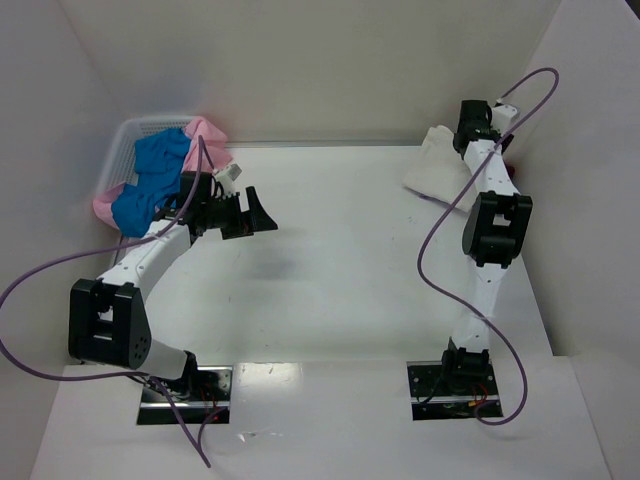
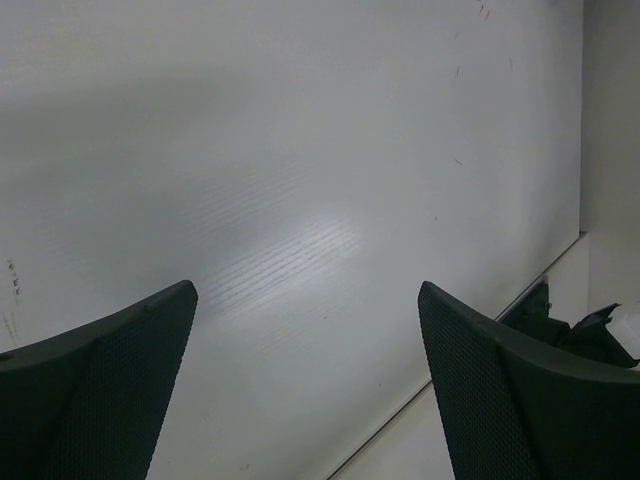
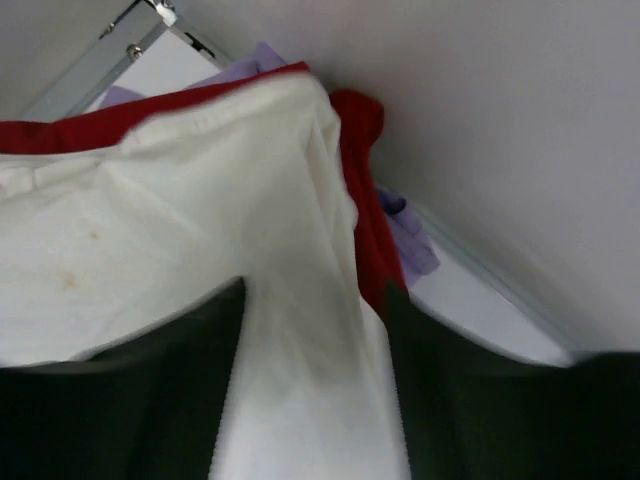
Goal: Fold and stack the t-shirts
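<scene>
Bright, even, diffuse light from above in top view; one faint soft shadow on the surface [image 1: 275,265]. Left wrist view: pale sheen mid-frame, dimmer upper left, fingers [image 2: 100,400] dark and soft. Right wrist view: smeared, cream-white t-shirt [image 3: 150,270] out of focus, lower corners near black.

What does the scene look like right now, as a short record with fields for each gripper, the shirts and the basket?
left gripper: open, empty, above the bare table, beside the basket
right gripper: at the far right corner, cloth of the white shirt between its jaws; grip unclear
pile: white shirt on top, red shirt under it, lavender shirt peeking out beyond
basket: far left corner, holds the blue shirt and the pink shirt, both crumpled
</scene>
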